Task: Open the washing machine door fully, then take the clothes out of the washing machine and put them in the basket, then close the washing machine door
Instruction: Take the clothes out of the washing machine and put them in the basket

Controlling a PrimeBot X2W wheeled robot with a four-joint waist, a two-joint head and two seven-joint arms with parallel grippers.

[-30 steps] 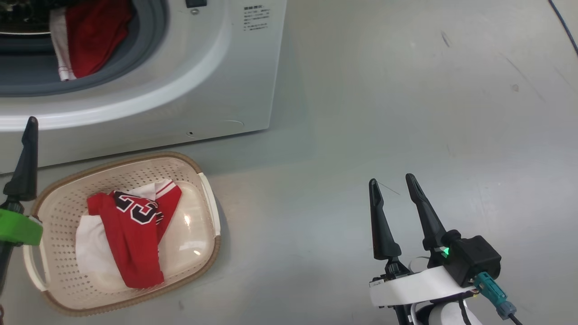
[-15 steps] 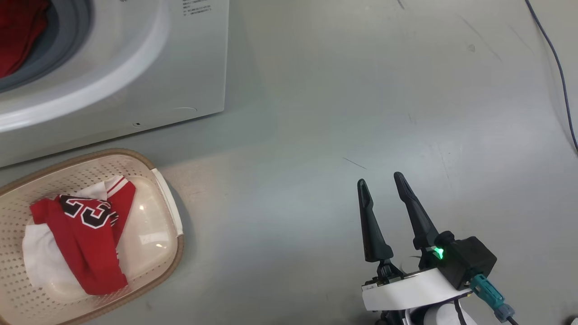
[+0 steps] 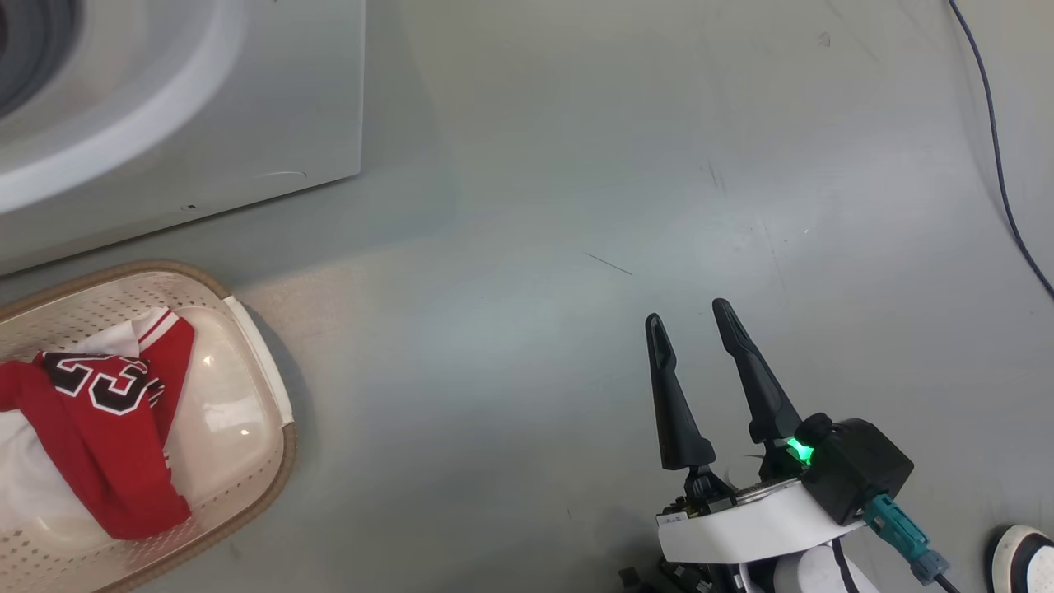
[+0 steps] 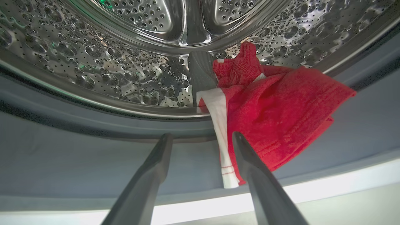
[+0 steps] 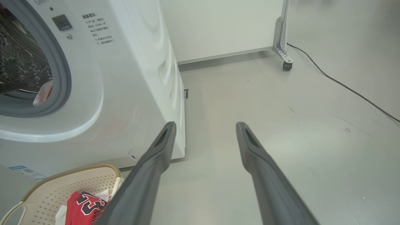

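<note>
I see a grey floor (image 3: pixel 527 206), smooth, slightly glossy, with a few scuffs and one thin dark mark (image 3: pixel 608 263) mid-frame. The washing machine (image 3: pixel 206 123) stands on it at the upper left of the head view. The basket (image 3: pixel 287 457) sits on the floor just in front of the machine, with a strip of bare floor between them. A dark cable (image 3: pixel 988 140) lies along the right side. In the right wrist view it runs out from a metal upright on a small caster (image 5: pixel 286 66). A person's shoe (image 3: pixel 1021 560) rests on the floor at the lower right corner.
</note>
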